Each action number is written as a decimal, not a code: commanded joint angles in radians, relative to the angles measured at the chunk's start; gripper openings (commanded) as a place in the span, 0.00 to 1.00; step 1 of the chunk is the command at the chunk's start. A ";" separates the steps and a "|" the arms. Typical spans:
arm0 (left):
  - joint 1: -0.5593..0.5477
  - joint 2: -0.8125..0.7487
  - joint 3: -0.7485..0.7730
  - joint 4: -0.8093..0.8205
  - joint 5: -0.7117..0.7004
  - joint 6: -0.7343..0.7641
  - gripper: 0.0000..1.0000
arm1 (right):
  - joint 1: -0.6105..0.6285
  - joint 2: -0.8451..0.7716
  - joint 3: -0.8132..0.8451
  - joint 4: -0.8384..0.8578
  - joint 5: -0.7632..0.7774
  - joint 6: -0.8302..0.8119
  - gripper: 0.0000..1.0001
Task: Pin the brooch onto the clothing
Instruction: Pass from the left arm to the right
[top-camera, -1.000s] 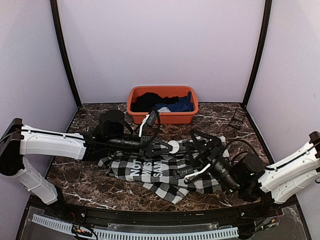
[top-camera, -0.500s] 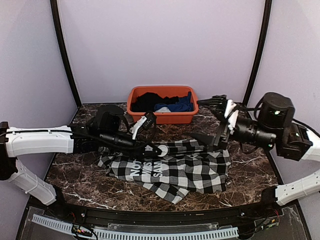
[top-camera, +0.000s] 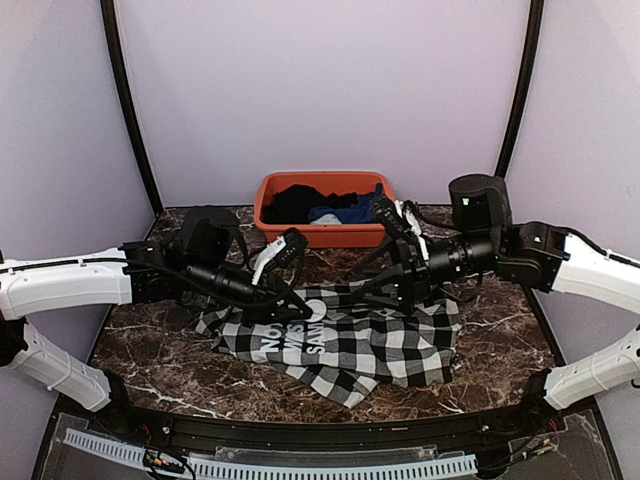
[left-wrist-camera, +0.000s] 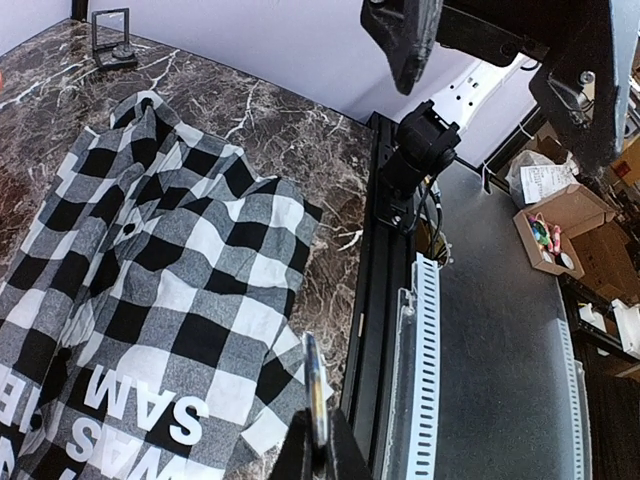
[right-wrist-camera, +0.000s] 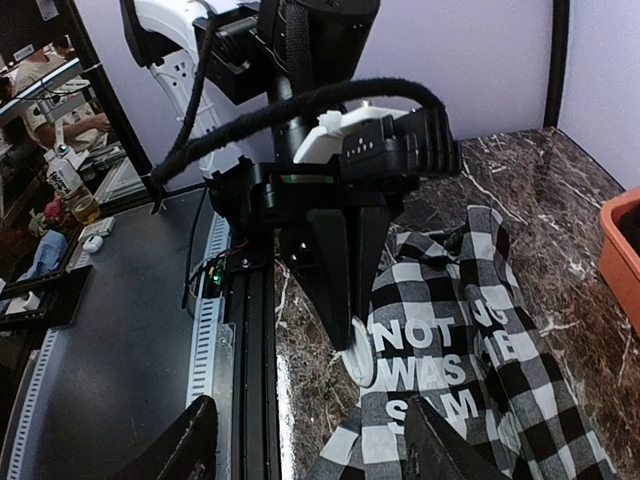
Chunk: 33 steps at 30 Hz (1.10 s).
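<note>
While my left jaws pinch the brooch (top-camera: 317, 306) over the checked shirt (top-camera: 350, 345), my right jaws hang wide and empty just beside. The shirt lies spread on the marble surface (top-camera: 160, 365), lettering up, near an orange basket (top-camera: 325, 238).

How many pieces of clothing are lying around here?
3: the checked shirt spread on the table, plus a black garment and a blue garment in the orange tub behind it. More may be hidden in the tub.
</note>
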 joint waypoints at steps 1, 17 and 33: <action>-0.005 -0.031 0.009 -0.042 0.037 0.034 0.01 | -0.019 0.083 0.031 0.047 -0.151 0.079 0.57; -0.012 -0.050 -0.019 0.018 0.086 0.006 0.01 | -0.021 0.271 0.115 0.068 -0.182 0.033 0.39; -0.012 -0.026 -0.020 0.055 0.097 -0.008 0.01 | -0.019 0.305 0.113 0.062 -0.203 -0.021 0.34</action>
